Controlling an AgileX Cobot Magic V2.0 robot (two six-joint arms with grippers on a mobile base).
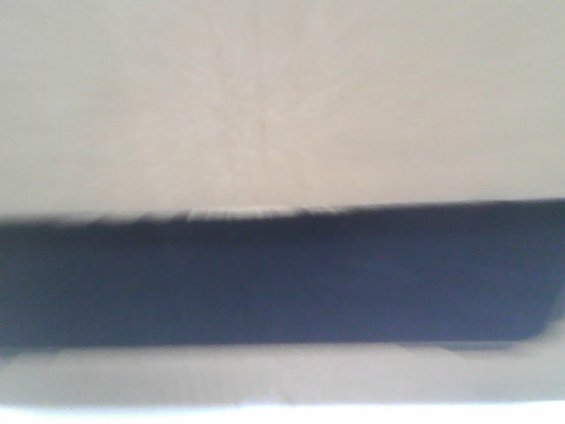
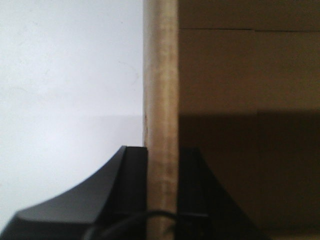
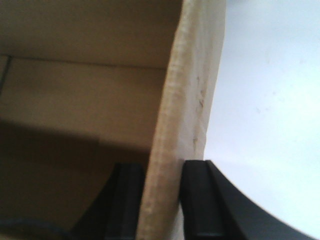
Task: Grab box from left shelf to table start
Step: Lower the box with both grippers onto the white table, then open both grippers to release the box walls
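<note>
The box (image 1: pixel 265 97) fills the front view, blurred: a pale cardboard face above a wide black panel (image 1: pixel 282 283). In the left wrist view my left gripper (image 2: pixel 161 165) is shut on the box's upright wall edge (image 2: pixel 161 100), one black finger on each side, with the brown inside of the box to the right. My right gripper (image 3: pixel 162 180) is shut on the opposite wall edge (image 3: pixel 185 100); here the box's inside lies to the left. The left shelf is out of view.
A plain white surface (image 2: pixel 70 100) shows outside the box in the left wrist view, and a similar white surface (image 3: pixel 270 110) lies outside it in the right wrist view. Nothing else is visible past the box.
</note>
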